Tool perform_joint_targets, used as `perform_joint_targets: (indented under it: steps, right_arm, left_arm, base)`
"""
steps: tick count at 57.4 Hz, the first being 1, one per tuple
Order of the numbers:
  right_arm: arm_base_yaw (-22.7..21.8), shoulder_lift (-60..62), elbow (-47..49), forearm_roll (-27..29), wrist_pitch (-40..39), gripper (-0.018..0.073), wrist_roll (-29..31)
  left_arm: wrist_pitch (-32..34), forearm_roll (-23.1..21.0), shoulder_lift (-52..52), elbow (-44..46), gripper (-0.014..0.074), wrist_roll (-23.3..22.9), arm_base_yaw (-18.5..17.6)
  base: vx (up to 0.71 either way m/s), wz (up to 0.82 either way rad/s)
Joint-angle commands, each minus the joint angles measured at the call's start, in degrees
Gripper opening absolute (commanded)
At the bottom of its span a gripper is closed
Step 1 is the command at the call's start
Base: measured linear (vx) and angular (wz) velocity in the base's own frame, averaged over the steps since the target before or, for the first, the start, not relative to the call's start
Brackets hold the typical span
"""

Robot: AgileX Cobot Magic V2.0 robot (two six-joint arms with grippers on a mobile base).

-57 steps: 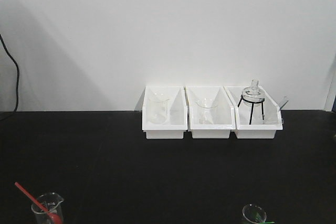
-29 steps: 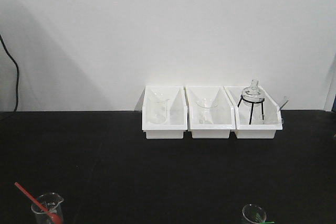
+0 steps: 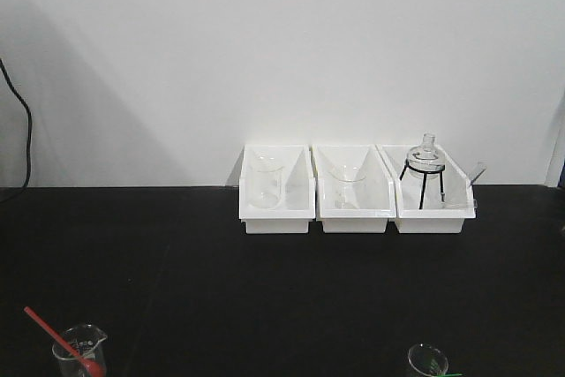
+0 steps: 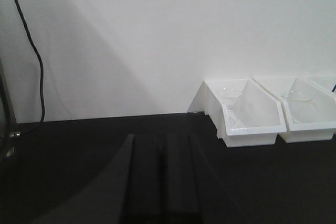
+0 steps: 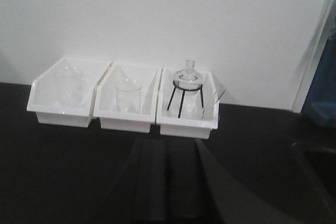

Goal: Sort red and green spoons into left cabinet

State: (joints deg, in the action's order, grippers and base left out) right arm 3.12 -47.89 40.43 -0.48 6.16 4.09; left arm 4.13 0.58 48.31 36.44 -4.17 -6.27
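Red spoon [image 3: 53,335] leans in left beaker [image 3: 81,352]; green spoon [image 3: 452,375] barely shows at right beaker [image 3: 427,362]. Left gripper [image 4: 163,141] and right gripper [image 5: 168,144] clenched, empty.

I see three white bins [image 3: 356,221] in a row at the worktop's [image 3: 265,280] back edge. Two hold glass beakers [image 3: 265,184]. The right-hand one holds a flask [image 3: 426,158] on a black tripod [image 3: 422,190].

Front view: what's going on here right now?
Nothing is being handled yet. The red spoon leans in the left beaker; the green spoon barely shows at the right beaker. The left end effector and right end effector look shut and empty, facing the white bins. No cabinet is in view.
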Motion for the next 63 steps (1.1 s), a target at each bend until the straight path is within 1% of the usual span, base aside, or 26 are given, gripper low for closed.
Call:
perform_joint_targets:
  steps: [1, 11, 17, 22, 27, 34, 38, 42, 48, 57, 63]
  right_arm:
    - [0.1, -1.3, 2.1, 1.9, -4.6, -0.0001, 0.1]
    - [0.1, -2.4, 2.1, 3.7, -5.6, 0.0040, 0.1]
    - [0.1, -2.4, 2.1, 3.7, -5.6, 0.0108, 0.1]
    - [0.1, -2.4, 2.1, 3.7, -5.6, 0.0189, 0.1]
    - [0.1, -2.4, 2.1, 3.7, -5.8, 0.0312, 0.2]
    - [0.1, -2.4, 2.1, 3.7, -6.2, 0.0533, 0.2]
    - [0.1, -2.4, 2.1, 3.7, -6.2, 0.0644, 0.2]
    - [0.1, -2.4, 2.1, 3.7, -6.6, 0.0729, 0.2]
    - [0.1, -2.4, 2.1, 3.7, -7.0, 0.0729, 0.3]
    - [0.1, -2.4, 1.8, 3.4, -9.7, 0.0708, -1.4]
    - [0.2, -2.4, -1.3, 1.9, -16.2, 0.0681, -0.5]
  left_arm:
    - [6.9, -0.6, 1.3, 2.3, 0.0015, -0.1, 0.0]
    - [7.8, -0.6, 1.9, 2.3, 0.0066, -0.1, 0.0]
    - [7.8, -0.6, 1.9, 2.3, 0.0115, -0.1, 0.0]
    - [7.8, -0.6, 1.9, 2.3, 0.0167, -0.1, 0.0]
    - [7.7, -0.6, 1.9, 2.3, 0.0244, -0.1, 0.0]
    - [7.6, -0.6, 1.9, 2.3, 0.0365, -0.1, 0.0]
    - [7.6, -0.6, 1.9, 2.3, 0.0428, -0.1, 0.0]
    - [7.6, -0.6, 1.9, 2.3, 0.0480, -0.1, 0.0]
    - [7.0, -0.6, 1.9, 2.3, 0.0512, -0.1, 0.0]
    - [5.0, -0.6, 1.9, 2.3, 0.0514, -0.1, 0.0]
    - [3.9, -0.6, 1.9, 2.3, 0.0514, -0.1, 0.0]
  base:
    - [0.00, 0.00]
    - [0.00, 0.00]
    - [0.00, 0.00]
    - [0.00, 0.00]
    - [0.00, 0.00]
    - [0.00, 0.00]
    - [0.00, 0.00]
    - [0.00, 0.00]
    - [0.00, 0.00]
    - [0.00, 0.00]
    - [0.00, 0.00]
